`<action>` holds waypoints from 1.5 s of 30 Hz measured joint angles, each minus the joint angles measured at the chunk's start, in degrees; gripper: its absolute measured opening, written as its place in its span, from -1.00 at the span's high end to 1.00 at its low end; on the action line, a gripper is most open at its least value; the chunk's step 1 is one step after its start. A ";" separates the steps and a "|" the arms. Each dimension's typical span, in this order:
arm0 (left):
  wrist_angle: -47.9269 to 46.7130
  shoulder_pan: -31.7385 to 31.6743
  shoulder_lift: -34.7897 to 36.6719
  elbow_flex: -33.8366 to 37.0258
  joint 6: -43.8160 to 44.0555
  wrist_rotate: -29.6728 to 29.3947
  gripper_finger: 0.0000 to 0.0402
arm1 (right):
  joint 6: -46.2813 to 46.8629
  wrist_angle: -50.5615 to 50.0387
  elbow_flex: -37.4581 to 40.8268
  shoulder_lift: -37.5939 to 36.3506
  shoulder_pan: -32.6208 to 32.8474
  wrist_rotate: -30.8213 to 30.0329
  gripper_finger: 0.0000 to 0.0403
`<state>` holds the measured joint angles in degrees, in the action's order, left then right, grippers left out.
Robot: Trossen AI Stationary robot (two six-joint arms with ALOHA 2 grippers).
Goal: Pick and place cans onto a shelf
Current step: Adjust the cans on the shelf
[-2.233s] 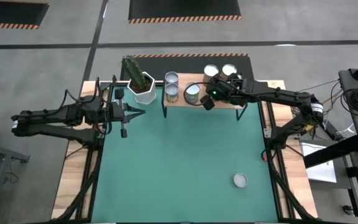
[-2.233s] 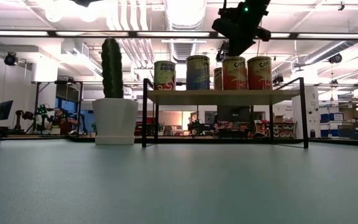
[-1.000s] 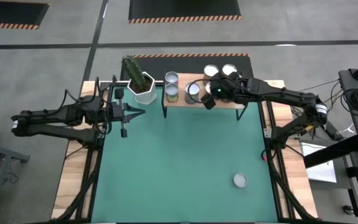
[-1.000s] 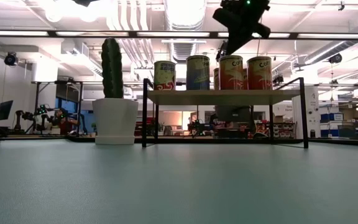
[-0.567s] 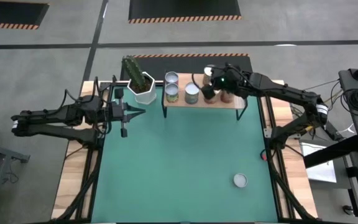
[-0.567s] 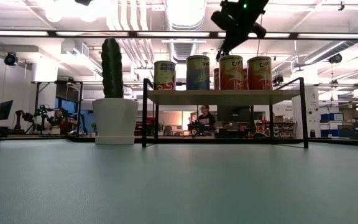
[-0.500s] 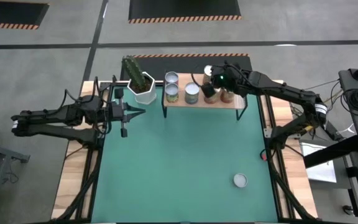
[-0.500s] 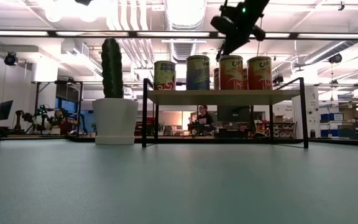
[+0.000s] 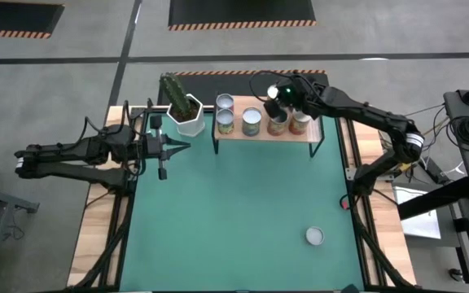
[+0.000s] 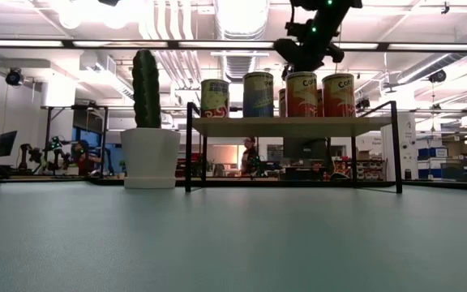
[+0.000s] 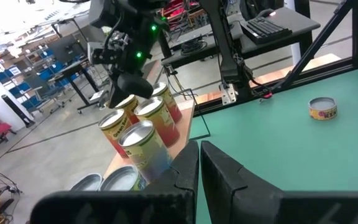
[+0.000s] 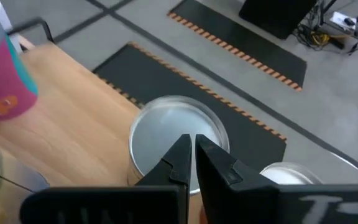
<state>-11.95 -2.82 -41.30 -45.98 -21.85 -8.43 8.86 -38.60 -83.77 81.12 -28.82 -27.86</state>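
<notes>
The light-wood shelf (image 9: 238, 133) stands at the table's far edge on thin black legs, with several cans upright on it (image 9: 252, 122) (image 10: 302, 94). One flat can (image 9: 314, 236) lies on the green mat at the near right. My right gripper (image 9: 277, 94) is shut and empty. It hangs over the shelf's back row, just above a can's silvery top (image 12: 166, 127) and beside another can (image 12: 291, 174). My left gripper (image 9: 184, 147) is shut and empty, level, at the table's left near the shelf's left end.
A cactus in a white hexagonal pot (image 9: 187, 114) stands just left of the shelf. The green mat (image 9: 234, 212) lies between the arms and the near edge. A person shows far off in the room behind the shelf (image 10: 250, 158).
My right gripper has gone from over the shelf's front edge toward the table's far edge and a little up. It now hangs over the back row of cans, which has uncovered the front cans. The front can second from the right has shifted slightly left; the other cans and my left arm have kept still.
</notes>
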 joint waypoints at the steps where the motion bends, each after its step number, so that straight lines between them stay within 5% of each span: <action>1: 0.01 0.01 0.00 0.00 -0.14 0.00 1.00 | 0.00 0.59 -0.02 -0.21 0.02 0.00 0.94; 45: -0.10 0.00 0.01 0.00 0.29 -0.01 1.00 | 7.25 -9.68 0.70 -1.51 -6.05 5.61 0.94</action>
<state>-12.05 -2.82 -41.29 -45.98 -21.56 -8.44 16.11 -48.28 -83.07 79.61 -34.87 -22.25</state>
